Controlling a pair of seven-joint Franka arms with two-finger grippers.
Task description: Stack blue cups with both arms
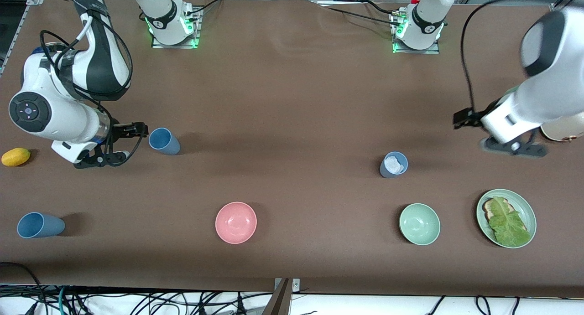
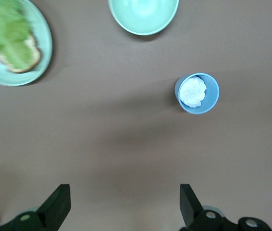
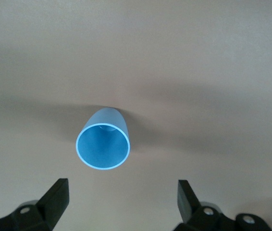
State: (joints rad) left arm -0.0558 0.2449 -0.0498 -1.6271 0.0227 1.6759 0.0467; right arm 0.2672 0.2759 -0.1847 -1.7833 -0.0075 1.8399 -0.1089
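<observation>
Grippers both spread and empty: right gripper [image 1: 130, 144] just beside an upright mid-blue matte tumbler [image 1: 164, 141]; left gripper [image 1: 513, 146] near the paler grey-blue tumbler [image 1: 393, 165] holding white crumpled material.

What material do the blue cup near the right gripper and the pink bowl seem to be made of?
The blue cup beside the open right gripper looks like matte plastic: even colour, thin rim, dull surface. The pink bowl seems the same kind, perhaps melamine, with a faint sheen inside. Neither can be confirmed.
</observation>
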